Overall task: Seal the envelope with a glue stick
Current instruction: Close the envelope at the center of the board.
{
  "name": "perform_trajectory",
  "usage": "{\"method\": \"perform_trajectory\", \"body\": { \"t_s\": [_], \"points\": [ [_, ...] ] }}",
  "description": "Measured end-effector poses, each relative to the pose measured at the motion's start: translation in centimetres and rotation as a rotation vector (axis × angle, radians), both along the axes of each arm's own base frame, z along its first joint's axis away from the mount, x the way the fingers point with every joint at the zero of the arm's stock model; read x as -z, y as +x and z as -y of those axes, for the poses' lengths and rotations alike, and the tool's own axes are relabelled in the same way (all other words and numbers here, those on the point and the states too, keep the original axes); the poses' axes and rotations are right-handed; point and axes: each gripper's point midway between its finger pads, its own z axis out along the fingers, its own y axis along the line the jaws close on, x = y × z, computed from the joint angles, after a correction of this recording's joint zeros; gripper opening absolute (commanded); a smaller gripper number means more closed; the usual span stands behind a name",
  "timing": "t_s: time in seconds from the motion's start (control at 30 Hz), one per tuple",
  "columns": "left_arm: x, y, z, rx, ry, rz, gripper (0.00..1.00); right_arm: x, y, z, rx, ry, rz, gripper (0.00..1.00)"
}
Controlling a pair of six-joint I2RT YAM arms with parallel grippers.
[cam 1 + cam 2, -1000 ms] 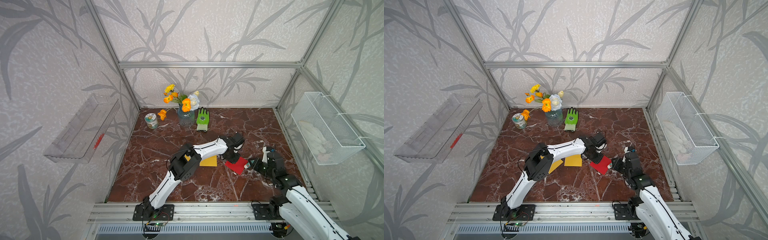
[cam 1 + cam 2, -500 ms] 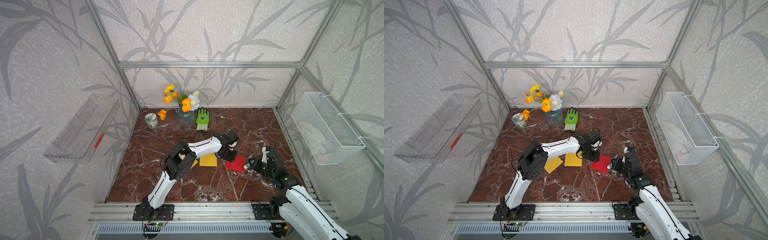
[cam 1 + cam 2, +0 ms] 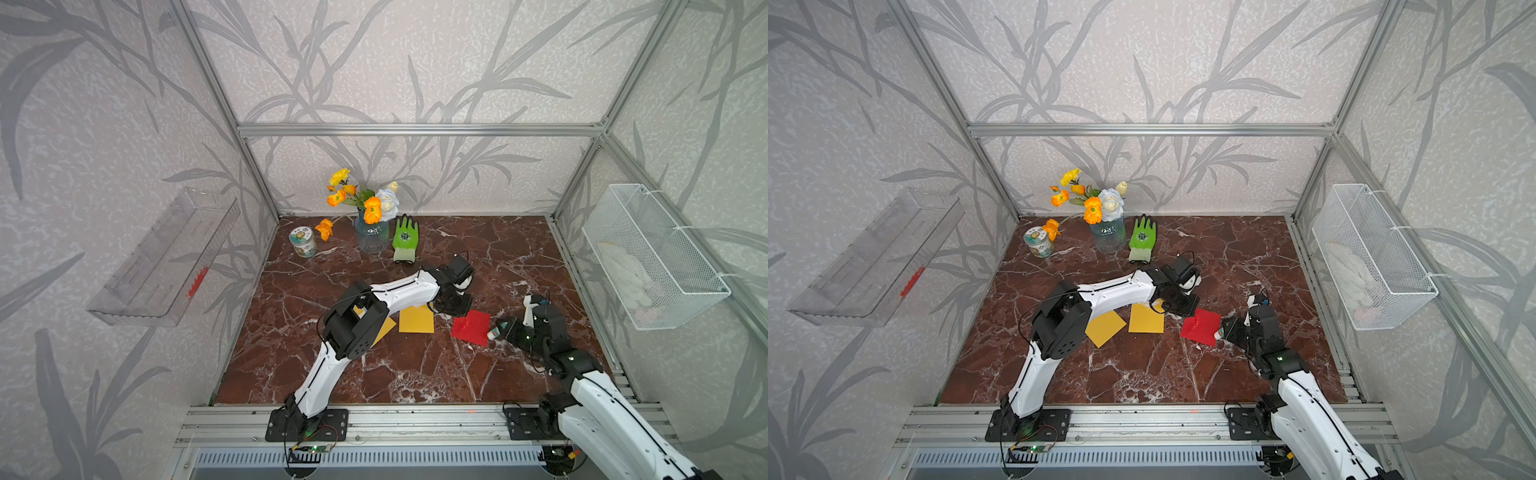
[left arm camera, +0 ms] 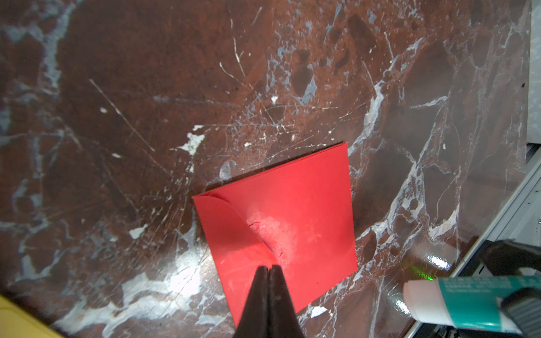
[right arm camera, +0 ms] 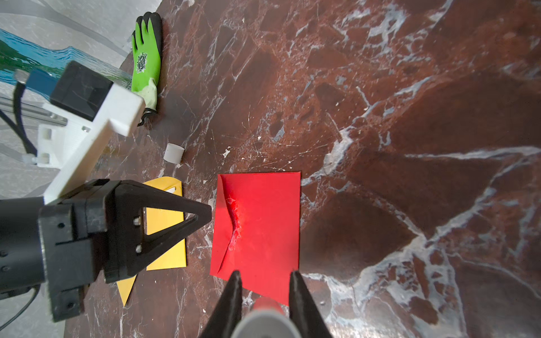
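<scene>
The red envelope (image 3: 471,326) is seen lying flat on the tabletop (image 3: 374,374), right of its middle and somewhat nearer the front edge than the back. Its flap (image 4: 231,222) is not pressed down but slightly curled up, and a whitish smear (image 4: 272,228) is shown on the paper just beside the flap's tip. The left tool (image 4: 269,269) is pressed together with nothing seen between its fingers, its tips at the flap's point; whether the paper is touched cannot be told. The glue stick (image 4: 462,301) is pinched in the right tool (image 5: 265,275) and held low, its bare end at the side of the envelope that faces the tabletop's right edge. A small white cap (image 5: 174,152) is seen between a yellow envelope (image 5: 167,228) and the green glove (image 5: 146,58), toward the back edge. In both top views a second yellow envelope (image 3: 1105,328) is shown further left, partly covered by the left arm.
</scene>
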Motion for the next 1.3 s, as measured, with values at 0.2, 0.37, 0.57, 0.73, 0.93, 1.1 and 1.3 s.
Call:
{"method": "perform_trajectory", "body": {
  "t_s": [0.2,0.37,0.57,0.73,0.93,1.1,1.3],
  "points": [
    [0.7,0.1,-0.1,-0.003,0.012,-0.001,0.00,0.0,0.0,0.0,0.000,0.000,0.001,0.00],
    [2.6,0.0,-0.3,-0.004,0.042,-0.023,0.00,0.3,-0.1,0.0,0.000,-0.002,-0.008,0.00],
    [2.8,0.3,-0.5,-0.008,0.049,-0.010,0.00,0.5,-0.1,0.1,0.004,-0.003,-0.012,0.00],
    [2.8,0.1,-0.3,0.011,0.106,0.051,0.00,1.1,-0.3,0.2,0.006,-0.004,-0.027,0.00],
    [2.9,-0.1,-0.2,0.030,0.222,0.168,0.00,1.2,-0.3,0.2,0.006,-0.004,-0.029,0.00],
    [3.1,-0.2,0.3,0.075,0.356,0.254,0.00,1.2,-0.2,0.2,0.007,-0.002,-0.026,0.00],
    [3.2,0.0,0.4,0.104,0.471,0.337,0.00,0.9,-0.2,0.2,0.008,0.001,-0.016,0.00]
  ]
}}
